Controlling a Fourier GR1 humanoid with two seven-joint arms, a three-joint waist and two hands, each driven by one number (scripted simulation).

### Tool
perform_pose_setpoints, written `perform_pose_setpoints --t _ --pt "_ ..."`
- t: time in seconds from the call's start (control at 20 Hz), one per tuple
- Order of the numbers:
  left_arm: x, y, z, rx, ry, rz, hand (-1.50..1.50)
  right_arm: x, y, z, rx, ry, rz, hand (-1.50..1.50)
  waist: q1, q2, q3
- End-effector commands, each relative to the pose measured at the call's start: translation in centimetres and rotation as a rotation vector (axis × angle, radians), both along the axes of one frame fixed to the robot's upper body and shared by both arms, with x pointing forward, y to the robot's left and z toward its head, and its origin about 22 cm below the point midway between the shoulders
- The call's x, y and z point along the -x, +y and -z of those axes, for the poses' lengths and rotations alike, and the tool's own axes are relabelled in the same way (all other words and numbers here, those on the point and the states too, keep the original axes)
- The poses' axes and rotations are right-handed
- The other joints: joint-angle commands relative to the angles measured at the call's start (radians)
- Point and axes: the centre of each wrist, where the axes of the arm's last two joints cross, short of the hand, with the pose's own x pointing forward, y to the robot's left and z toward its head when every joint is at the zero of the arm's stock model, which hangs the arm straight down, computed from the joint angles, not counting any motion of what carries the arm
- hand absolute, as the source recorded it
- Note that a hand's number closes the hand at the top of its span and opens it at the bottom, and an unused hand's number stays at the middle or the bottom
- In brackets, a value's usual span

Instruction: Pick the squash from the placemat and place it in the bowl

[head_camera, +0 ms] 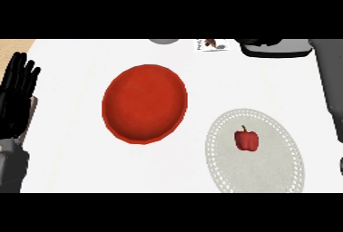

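Head view gives you a white countertop [74, 172], tan wood strip [13, 44] top-left. Small printed card [211, 45] at far edge, text unreadable. Red oval bowl [144, 104] sits centre; red bell pepper [246, 140] lies on pale lace-edged oval placemat [268, 172] to its right, bare counter btwn. Black left hand [17, 95] rests at left edge, fingers straight, released.

Kitchen: counter [167, 174], bowl [144, 104], placemat [268, 174]

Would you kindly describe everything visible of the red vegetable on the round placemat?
The small, glossy red bell pepper has a lobed body and a thin dark stem pointing toward the view's top. It lies near the middle of the pale lace-edged round placemat, touching only that.
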Motion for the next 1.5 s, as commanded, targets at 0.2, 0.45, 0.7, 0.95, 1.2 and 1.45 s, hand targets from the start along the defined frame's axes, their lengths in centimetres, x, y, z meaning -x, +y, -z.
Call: perform_pose_setpoints --t 0.2,0.45,0.7,0.95,1.2,1.45 --pt "-0.3 0.4 -1.4 0.012 0.0 0.003 0.0 2.1 10.7 2.8 0.1 0.071 -0.079 1.5 0.004 0.002 0.001" --pt "0.0 -0.2 -0.7 0.011 -0.017 -0.002 0.0 3.0 13.7 6.0 0.126 0.134 -0.088 1.5 0.013 0.009 0.001" --pt "-1.4 -0.6 -0.5 0.013 0.002 0.024 0.0 5.0 16.7 10.4 0.156 0.122 -0.066 1.5 0.019 0.01 0.001" --pt "-1.3 -1.5 -0.2 -0.003 -0.013 0.027 0.0 6.2 18.5 15.0 0.278 0.067 0.021 1.5 0.027 0.012 0.001" --pt "-1.1 -2.7 0.1 0.002 -0.017 0.052 0.0 4.5 18.5 15.7 0.198 0.254 0.177 -1.5 0.046 0.015 0.001" --pt "-1.4 -2.4 -0.2 0.009 -0.014 0.055 0.0 4.7 16.2 20.9 -0.009 0.365 0.144 -1.5 0.062 0.021 0.001"
